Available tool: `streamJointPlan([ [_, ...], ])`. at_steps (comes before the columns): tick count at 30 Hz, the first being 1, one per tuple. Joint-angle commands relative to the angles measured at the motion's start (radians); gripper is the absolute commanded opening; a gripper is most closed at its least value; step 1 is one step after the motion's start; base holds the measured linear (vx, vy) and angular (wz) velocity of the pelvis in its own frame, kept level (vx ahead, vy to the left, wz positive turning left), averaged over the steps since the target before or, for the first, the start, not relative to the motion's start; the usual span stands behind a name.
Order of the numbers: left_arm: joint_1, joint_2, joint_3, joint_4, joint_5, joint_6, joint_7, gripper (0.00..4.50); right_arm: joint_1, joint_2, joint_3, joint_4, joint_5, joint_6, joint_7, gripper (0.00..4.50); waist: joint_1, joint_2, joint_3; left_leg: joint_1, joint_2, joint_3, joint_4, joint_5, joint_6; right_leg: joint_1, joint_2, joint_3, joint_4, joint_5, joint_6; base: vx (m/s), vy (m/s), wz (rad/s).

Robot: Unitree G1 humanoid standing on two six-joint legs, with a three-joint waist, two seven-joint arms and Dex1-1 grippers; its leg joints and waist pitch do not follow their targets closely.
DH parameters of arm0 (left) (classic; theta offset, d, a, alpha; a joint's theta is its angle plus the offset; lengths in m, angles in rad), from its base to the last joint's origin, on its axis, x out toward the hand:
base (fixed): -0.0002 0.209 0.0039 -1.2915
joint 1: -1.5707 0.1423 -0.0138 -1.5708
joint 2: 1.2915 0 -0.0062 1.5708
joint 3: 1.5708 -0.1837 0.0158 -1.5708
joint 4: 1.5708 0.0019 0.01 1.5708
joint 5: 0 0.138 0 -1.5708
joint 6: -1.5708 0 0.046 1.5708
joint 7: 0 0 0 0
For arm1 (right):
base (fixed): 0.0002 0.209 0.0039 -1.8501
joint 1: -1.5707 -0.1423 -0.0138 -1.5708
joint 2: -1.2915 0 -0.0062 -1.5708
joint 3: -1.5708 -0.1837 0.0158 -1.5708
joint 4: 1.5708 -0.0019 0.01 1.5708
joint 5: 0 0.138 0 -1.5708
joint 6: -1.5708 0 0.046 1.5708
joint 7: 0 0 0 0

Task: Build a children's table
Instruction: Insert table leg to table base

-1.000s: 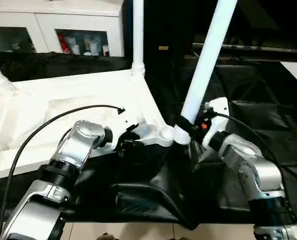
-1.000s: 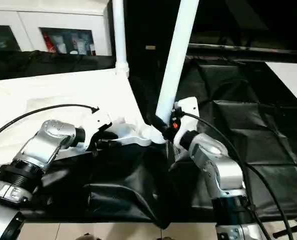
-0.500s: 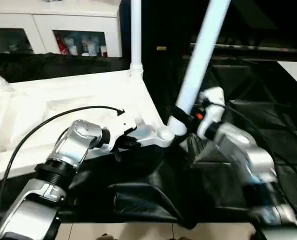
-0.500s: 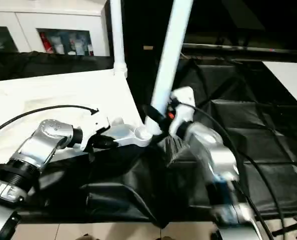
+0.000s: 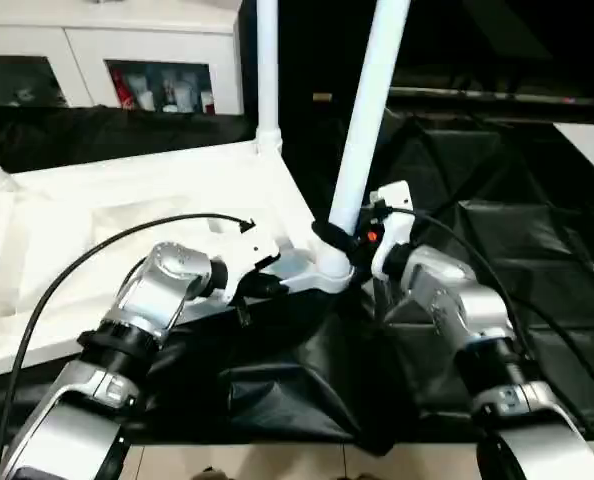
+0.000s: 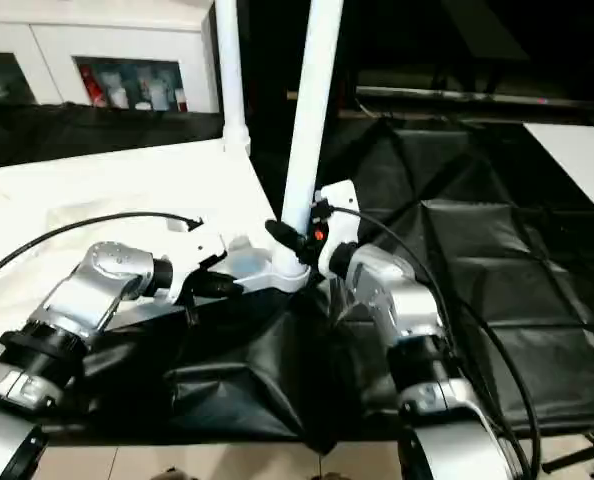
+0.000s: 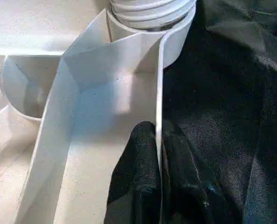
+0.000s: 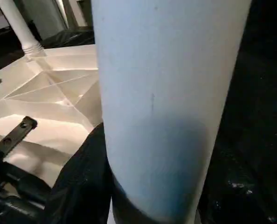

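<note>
Two pincers share the job: the left pincer (image 7: pixel 159 179) clamps the table top's rim (image 7: pixel 160 93) beside the corner socket (image 5: pixel 329 271) to steady it, while the right pincer (image 5: pixel 349 243) grips the tube leg (image 5: pixel 363 120) upright in that socket.

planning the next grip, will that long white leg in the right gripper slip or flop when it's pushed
The leg looks like a rigid tube, so probably stiff. Its smooth, tapered surface may slide in the right gripper. Standing tall and tilted at the corner socket, it could lever sideways.

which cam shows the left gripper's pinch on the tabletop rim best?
Left wrist view: both fingers squeeze the thin rim wall just below the corner socket. Eye views show the left gripper side-on, contact hidden.
</note>
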Motion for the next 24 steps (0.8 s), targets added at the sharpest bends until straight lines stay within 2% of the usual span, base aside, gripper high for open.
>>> streamJointPlan([
  [1, 0.019, -0.010, 0.015, -0.008, -0.029, 0.001, 0.017, 0.00, -0.011, 0.011, 0.008, 0.018, -0.012, -0.017, 0.011, 1.91, 0.003, -0.010, -0.073, 0.000, 0.016, 0.003, -0.067, -0.142, 0.021, 0.062, -0.062, 0.044, -0.062, -0.199, -0.205, 0.000, 0.000, 0.00],
  [6, 0.022, -0.004, 0.019, -0.023, -0.034, 0.010, 0.015, 0.00, -0.024, 0.024, -0.010, 0.074, -0.010, -0.050, 0.010, 1.91, 0.000, -0.005, -0.073, 0.000, 0.015, 0.002, -0.067, -0.151, 0.021, 0.062, -0.063, 0.044, -0.063, -0.207, -0.209, 0.000, 0.000, 0.00],
  [8, 0.021, -0.004, 0.024, -0.024, -0.036, 0.012, 0.019, 0.00, -0.027, 0.030, -0.026, 0.106, 0.000, -0.060, 0.013, 1.91, -0.002, -0.006, -0.072, 0.000, 0.015, 0.002, -0.067, -0.158, 0.021, 0.061, -0.062, 0.043, -0.064, -0.217, -0.208, 0.000, 0.000, 0.00],
  [11, 0.015, -0.003, 0.033, -0.017, -0.039, 0.011, 0.025, 0.00, -0.019, 0.041, -0.059, 0.168, 0.021, -0.090, 0.026, 1.91, -0.004, -0.001, -0.073, 0.002, 0.017, 0.001, -0.068, -0.168, 0.023, 0.061, -0.063, 0.043, -0.064, -0.213, -0.217, 0.000, 0.000, 0.00],
  [13, 0.015, -0.003, 0.033, -0.017, -0.039, 0.011, 0.025, 0.00, -0.019, 0.041, -0.059, 0.169, 0.022, -0.090, 0.027, 1.91, -0.005, -0.002, -0.072, 0.001, 0.017, 0.001, -0.068, -0.167, 0.025, 0.062, -0.062, 0.043, -0.063, -0.206, -0.220, 0.000, 0.000, 0.00],
  [18, 0.006, -0.003, 0.038, -0.015, -0.043, 0.011, 0.031, 0.00, 0.032, 0.071, -0.110, 0.193, 0.058, -0.138, 0.046, 1.91, -0.001, 0.004, -0.074, 0.000, 0.017, 0.001, -0.068, -0.166, 0.029, 0.064, -0.063, 0.043, -0.062, -0.185, -0.230, 0.000, 0.000, 0.00],
  [20, 0.002, -0.004, 0.040, -0.012, -0.042, 0.011, 0.035, 0.00, 0.068, 0.095, -0.136, 0.206, 0.071, -0.188, 0.043, 1.91, -0.001, 0.001, -0.074, 0.001, 0.018, 0.001, -0.068, -0.171, 0.031, 0.062, -0.064, 0.042, -0.062, -0.187, -0.232, 0.000, 0.000, 0.00],
  [24, -0.005, -0.001, 0.042, -0.014, -0.044, 0.015, 0.034, 0.00, 0.118, 0.124, -0.142, 0.208, 0.073, -0.256, 0.042, 1.91, 0.002, 0.007, -0.072, 0.003, 0.019, -0.002, -0.072, -0.194, 0.026, 0.061, -0.064, 0.041, -0.066, -0.211, -0.231, 0.000, 0.000, 0.00],
])
